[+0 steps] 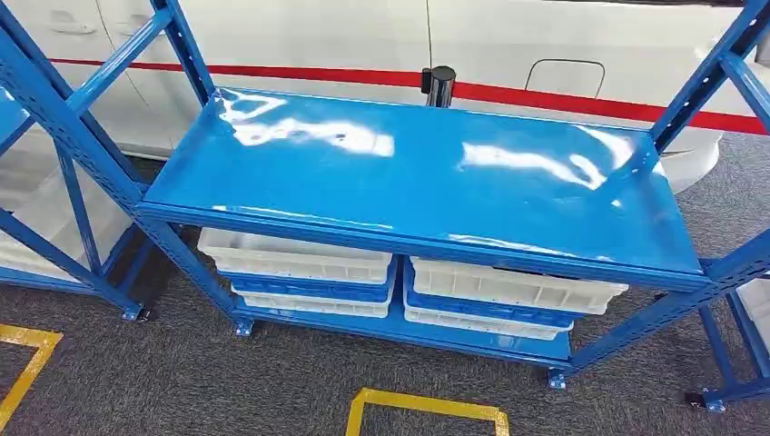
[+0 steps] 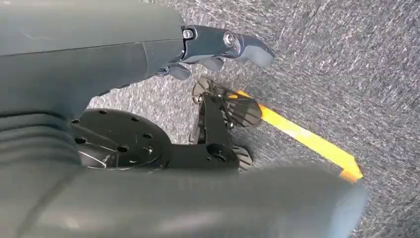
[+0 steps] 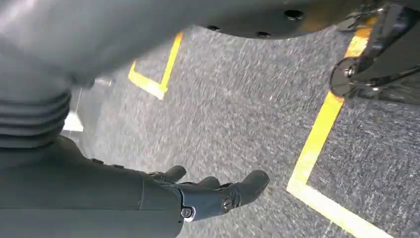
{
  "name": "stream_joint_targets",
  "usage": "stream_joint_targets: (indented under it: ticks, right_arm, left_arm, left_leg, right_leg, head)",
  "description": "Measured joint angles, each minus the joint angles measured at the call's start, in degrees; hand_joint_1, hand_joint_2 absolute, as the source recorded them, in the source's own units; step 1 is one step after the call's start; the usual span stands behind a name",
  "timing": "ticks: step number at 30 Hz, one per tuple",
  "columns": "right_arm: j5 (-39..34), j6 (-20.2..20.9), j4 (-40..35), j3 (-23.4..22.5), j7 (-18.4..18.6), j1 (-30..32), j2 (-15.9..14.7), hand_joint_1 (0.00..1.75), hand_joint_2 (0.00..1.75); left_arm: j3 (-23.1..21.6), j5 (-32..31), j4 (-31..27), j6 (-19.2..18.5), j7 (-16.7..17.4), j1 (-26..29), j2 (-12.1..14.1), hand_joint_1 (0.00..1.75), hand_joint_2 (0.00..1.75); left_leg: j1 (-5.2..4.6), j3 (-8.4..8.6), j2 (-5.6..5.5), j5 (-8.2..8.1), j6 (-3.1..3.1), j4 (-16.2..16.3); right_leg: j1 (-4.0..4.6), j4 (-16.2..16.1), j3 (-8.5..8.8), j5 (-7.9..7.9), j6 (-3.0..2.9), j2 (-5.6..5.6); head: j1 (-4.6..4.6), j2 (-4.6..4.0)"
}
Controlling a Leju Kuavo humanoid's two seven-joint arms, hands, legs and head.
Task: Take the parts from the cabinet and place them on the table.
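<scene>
A blue metal rack (image 1: 427, 173) stands in front of me in the head view, its glossy top shelf bare. On the shelves beneath sit white plastic trays, one stack at the left (image 1: 295, 259) and one at the right (image 1: 513, 286); what they hold is hidden. My left hand (image 2: 218, 47) hangs over the grey carpet with fingers loosely extended and nothing in it. My right hand (image 3: 213, 191) also hangs above the carpet, fingers apart, holding nothing.
A white car stands behind the rack, with a red barrier belt strung from a dark post (image 1: 440, 86) at the shelf's back edge. More blue racking flanks it at the left (image 1: 54, 182) and right (image 1: 735, 300). Yellow floor tape (image 1: 427, 404) marks the grey carpet.
</scene>
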Motion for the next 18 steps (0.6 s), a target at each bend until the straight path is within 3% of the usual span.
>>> stream_joint_targets:
  ticks: [4,5,18]
  right_arm:
    - [-5.2,0.2,-0.4,2.0,0.0,0.4,-0.3,0.0,1.75]
    - [-6.8,0.3,-0.6,2.8,0.0,0.6,-0.4,0.0,0.0]
    - [-25.5,1.5,-3.2,15.6,-0.6,3.1,-1.8,0.0,0.0]
  left_arm:
    - [-2.0,1.2,-0.5,-0.7,0.9,0.5,0.4,0.0,1.75]
    - [-2.7,1.5,-0.6,-0.8,1.1,0.7,0.6,0.0,0.0]
    - [-13.9,6.3,-3.1,-3.8,4.3,3.6,3.6,0.0,0.0]
  left_leg:
    - [-0.01,0.0,0.0,-0.02,0.02,0.0]
    - [-0.02,0.0,0.0,-0.02,0.02,0.0]
    - [-0.05,0.01,-0.01,-0.04,0.02,0.0]
  right_leg:
    - [-0.01,-0.1,0.05,0.0,0.0,0.0]
    - [-0.01,-0.1,0.06,0.0,0.0,0.0]
    - [-0.02,-0.2,0.09,0.0,0.0,0.0]
  head:
    - [0.02,0.0]
    - [0.0,0.0]
    - [0.02,0.0]
